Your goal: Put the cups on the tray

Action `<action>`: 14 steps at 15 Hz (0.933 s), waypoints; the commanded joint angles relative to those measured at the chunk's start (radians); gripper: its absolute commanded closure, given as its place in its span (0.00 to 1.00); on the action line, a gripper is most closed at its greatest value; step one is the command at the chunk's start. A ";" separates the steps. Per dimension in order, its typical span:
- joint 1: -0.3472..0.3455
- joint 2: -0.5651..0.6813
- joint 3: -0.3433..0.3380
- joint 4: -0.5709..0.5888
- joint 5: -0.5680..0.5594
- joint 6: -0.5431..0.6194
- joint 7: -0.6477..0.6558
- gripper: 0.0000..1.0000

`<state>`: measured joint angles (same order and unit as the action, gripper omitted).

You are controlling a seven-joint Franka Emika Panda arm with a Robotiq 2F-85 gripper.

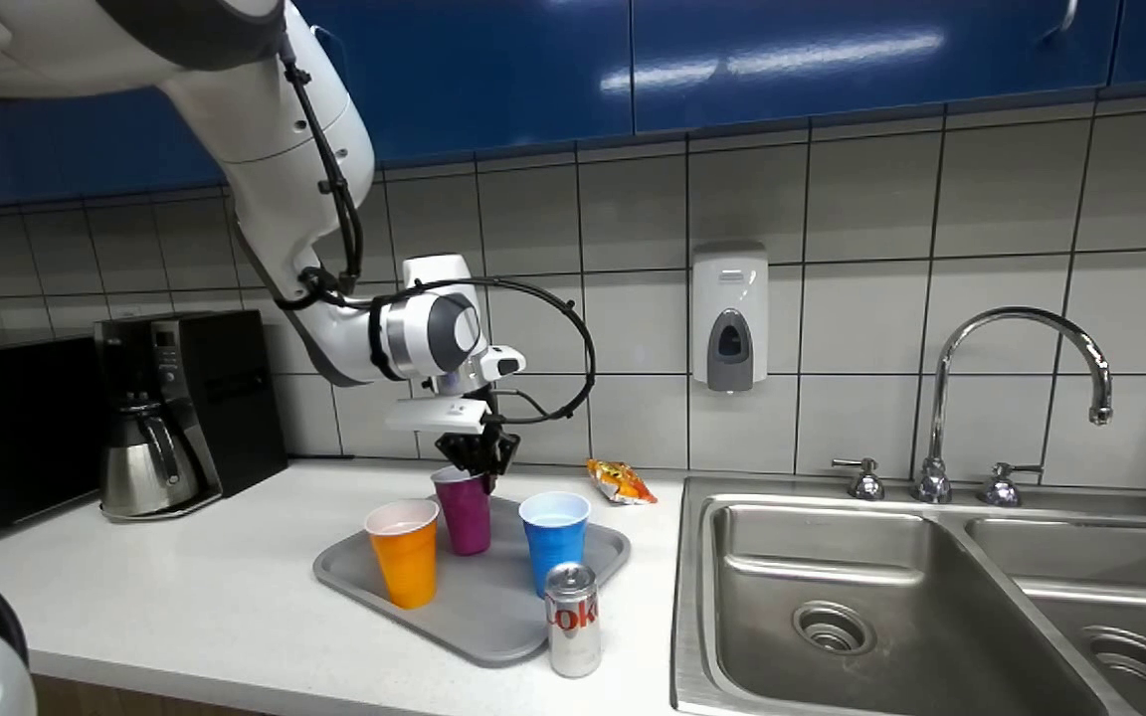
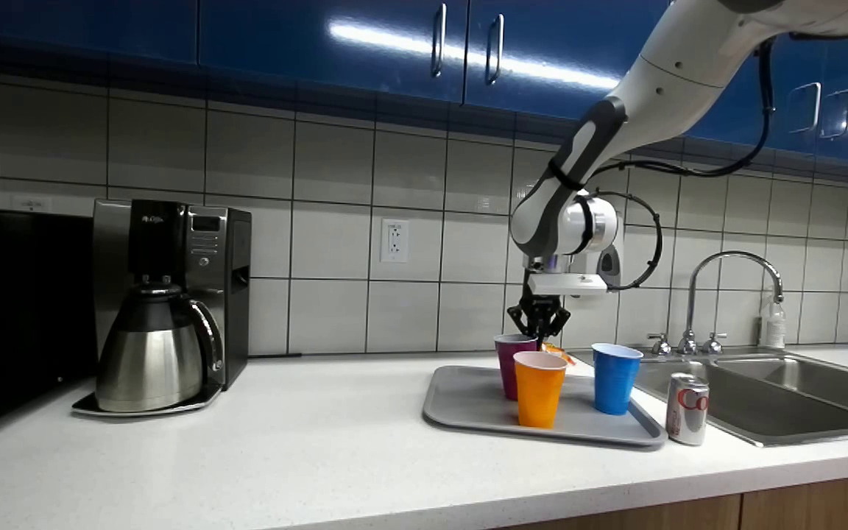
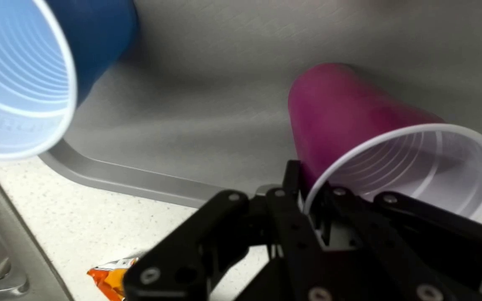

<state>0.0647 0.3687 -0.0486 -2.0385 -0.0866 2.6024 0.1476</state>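
The grey tray (image 1: 478, 631) lies on the counter and also shows in an exterior view (image 2: 461, 405) and the wrist view (image 3: 199, 154). The orange cup (image 1: 406, 562) (image 2: 539, 394) and the blue cup (image 1: 555, 542) (image 2: 613, 383) stand upright on it. The purple cup (image 1: 467, 519) (image 2: 510, 368) is upright over the back part of the tray; its base looks to be at the tray surface. My gripper (image 1: 489, 479) (image 2: 539, 343) points down at its rim. In the wrist view the gripper (image 3: 312, 184) is shut on the wall of the purple cup (image 3: 341, 108), one finger inside, one outside.
A silver drink can (image 1: 573, 622) (image 2: 687, 408) stands close by the tray's corner on the sink side. An orange snack bag (image 1: 621, 481) (image 3: 113, 280) lies near the wall. The steel sink (image 1: 687, 597) is beside the tray. A coffee maker (image 2: 207, 294) stands at the counter's far end.
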 commanded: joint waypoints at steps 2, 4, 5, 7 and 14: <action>-0.005 -0.012 -0.001 -0.015 0.001 0.002 0.003 0.54; -0.002 -0.016 -0.006 -0.014 -0.006 -0.007 0.007 0.39; -0.001 -0.020 -0.008 -0.012 -0.008 -0.019 0.010 0.33; -0.004 -0.025 -0.009 -0.014 -0.005 -0.024 0.007 0.18; -0.012 -0.057 -0.012 -0.034 0.003 -0.018 -0.004 0.00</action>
<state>0.0640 0.3632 -0.0654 -2.0415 -0.0867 2.5996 0.1481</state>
